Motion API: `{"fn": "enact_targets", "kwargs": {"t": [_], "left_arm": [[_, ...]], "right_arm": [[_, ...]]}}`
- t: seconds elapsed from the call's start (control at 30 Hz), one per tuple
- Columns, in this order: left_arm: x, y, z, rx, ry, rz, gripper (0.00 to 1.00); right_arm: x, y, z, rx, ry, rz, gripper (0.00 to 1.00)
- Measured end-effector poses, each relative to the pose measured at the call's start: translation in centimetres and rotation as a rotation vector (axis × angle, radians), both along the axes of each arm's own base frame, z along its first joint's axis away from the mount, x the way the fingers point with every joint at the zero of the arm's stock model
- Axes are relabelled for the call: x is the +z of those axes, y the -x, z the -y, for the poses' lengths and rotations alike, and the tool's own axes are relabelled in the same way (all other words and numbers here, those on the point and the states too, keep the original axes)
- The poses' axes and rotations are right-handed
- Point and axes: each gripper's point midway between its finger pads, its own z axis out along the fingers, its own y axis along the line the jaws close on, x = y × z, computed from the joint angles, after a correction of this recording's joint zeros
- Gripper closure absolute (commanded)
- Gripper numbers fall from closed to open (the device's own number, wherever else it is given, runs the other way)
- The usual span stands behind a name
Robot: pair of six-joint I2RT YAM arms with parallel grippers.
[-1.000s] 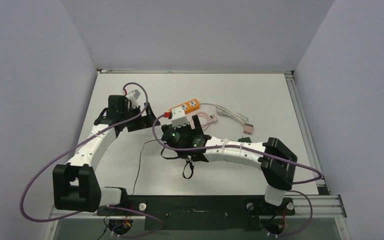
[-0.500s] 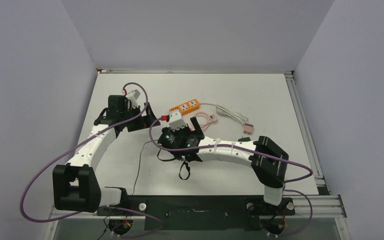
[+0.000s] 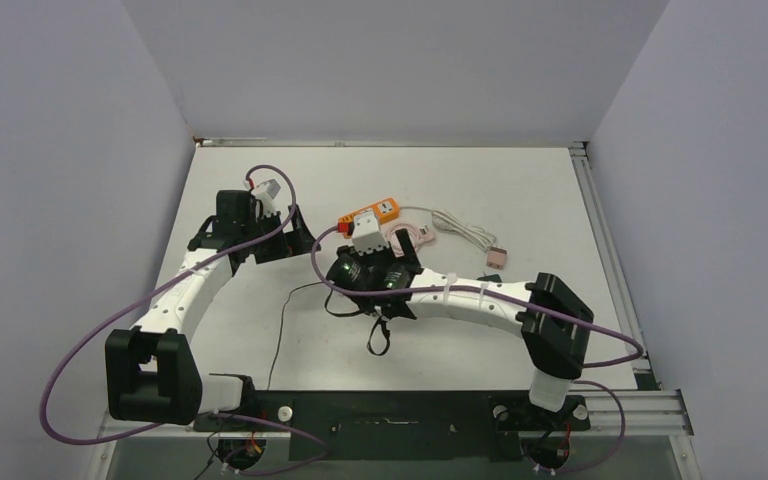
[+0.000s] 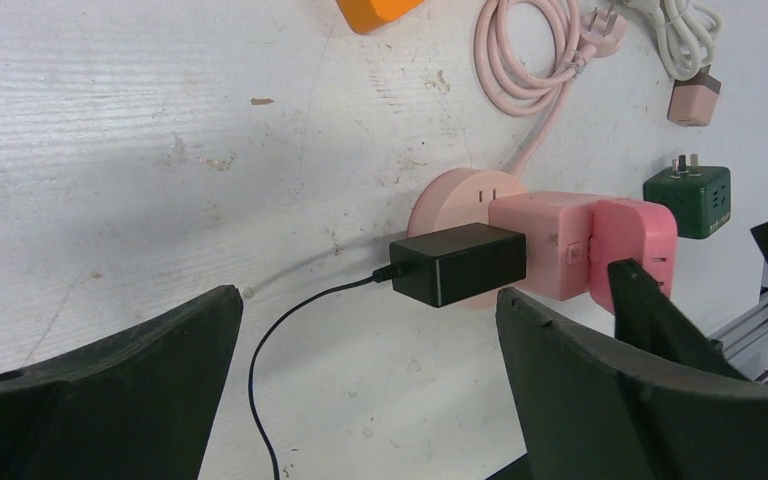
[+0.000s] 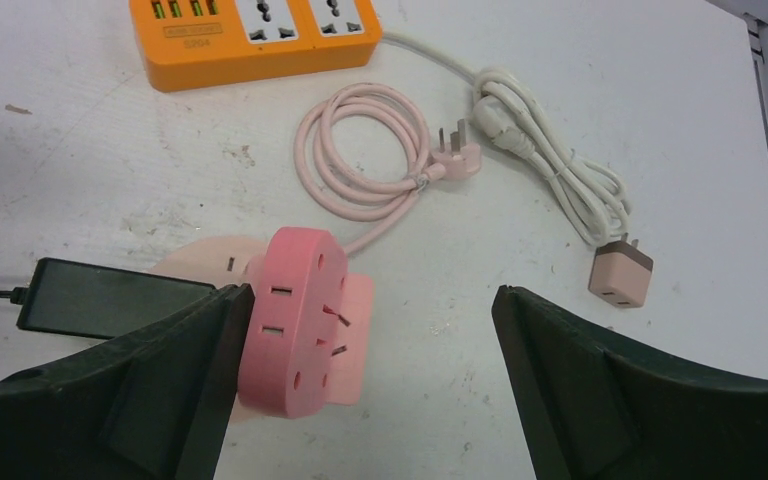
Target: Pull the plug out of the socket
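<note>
An orange power strip [image 5: 255, 40] lay on the white table [image 5: 660, 120]. Its white cord [image 5: 550, 175] was bunched up near a small tan cube [image 5: 620, 273]. A green cube [image 4: 687, 200] sat apart.

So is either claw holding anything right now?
Nothing. The left gripper and right gripper both stand open; the pink adapter lies ungripped.

Ahead of the left tool [image 4: 365, 300], a black plug [image 4: 457, 263] is seen against a pale pink socket [image 4: 460, 195] and a deeper pink adapter [image 4: 635, 245]. Beyond the right tool [image 5: 372, 295] are shown an orange strip [image 5: 250, 55] with white faces, a pale pink cable [image 5: 415, 183] and a white cord [image 5: 550, 168]. The white tabletop [image 5: 610, 60] is flecked grey-brown.
</note>
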Motion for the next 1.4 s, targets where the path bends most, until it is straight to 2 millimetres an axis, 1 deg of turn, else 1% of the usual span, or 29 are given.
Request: {"fn": "enact_targets", "kwargs": {"t": [0.1, 0.23, 0.33, 0.4, 0.47, 0.5, 0.6, 0.77, 0.87, 1.03, 1.17, 1.2, 1.27, 1.4], "left_arm": [[0.0, 0.0, 0.0, 0.0, 0.0, 0.0, 0.04], [0.0, 0.0, 0.0, 0.0, 0.0, 0.001, 0.04], [0.0, 0.0, 0.0, 0.0, 0.0, 0.0, 0.04], [0.0, 0.0, 0.0, -0.001, 0.0, 0.0, 0.04], [0.0, 0.0, 0.0, 0.0, 0.0, 0.0, 0.04], [0.0, 0.0, 0.0, -0.001, 0.0, 0.0, 0.04], [0.0, 0.0, 0.0, -0.001, 0.0, 0.0, 0.04], [0.0, 0.0, 0.0, 0.0, 0.0, 0.0, 0.04], [0.0, 0.0, 0.0, 0.0, 0.0, 0.001, 0.04], [0.0, 0.0, -0.1, 0.001, 0.001, 0.001, 0.04], [0.1, 0.0, 0.0, 0.0, 0.003, 0.001, 0.04], [0.1, 0.0, 0.0, -0.001, 0.003, 0.001, 0.04], [0.0, 0.0, 0.0, -0.001, 0.004, 0.001, 0.04], [-0.3, 0.2, 0.0, -0.001, 0.003, -0.005, 0.04]], "right_arm": [[0.7, -0.5, 1.2, -0.025, -0.029, 0.001, 0.06], [0.9, -1.0, 3.2, -0.048, -0.072, -0.02, 0.04], [0.8, -1.0, 3.7, -0.031, -0.132, -0.052, 0.0], [1.0, -0.9, 3.7, -0.007, -0.189, -0.074, 0.0], [1.6, -0.7, 3.3, 0.021, -0.249, -0.089, 0.01], [2.1, -0.7, 2.9, 0.039, -0.287, -0.092, 0.02], [2.9, -0.5, 1.7, 0.075, -0.353, -0.099, 0.03], [2.0, -0.3, 1.1, 0.09, -0.363, -0.135, 0.06], [1.2, -0.2, 0.9, 0.089, -0.36, -0.161, 0.11], [0.1, -0.5, 0.4, 0.119, -0.424, -0.222, 0.25], [-1.8, -0.7, 1.1, 0.126, -0.455, -0.287, 0.36], [-2.0, -0.8, 1.2, 0.126, -0.461, -0.3, 0.41], [-2.2, -1.0, 1.3, 0.131, -0.477, -0.315, 0.55], [-1.8, -0.9, 0.4, 0.175, -0.511, -0.329, 0.76]]}}
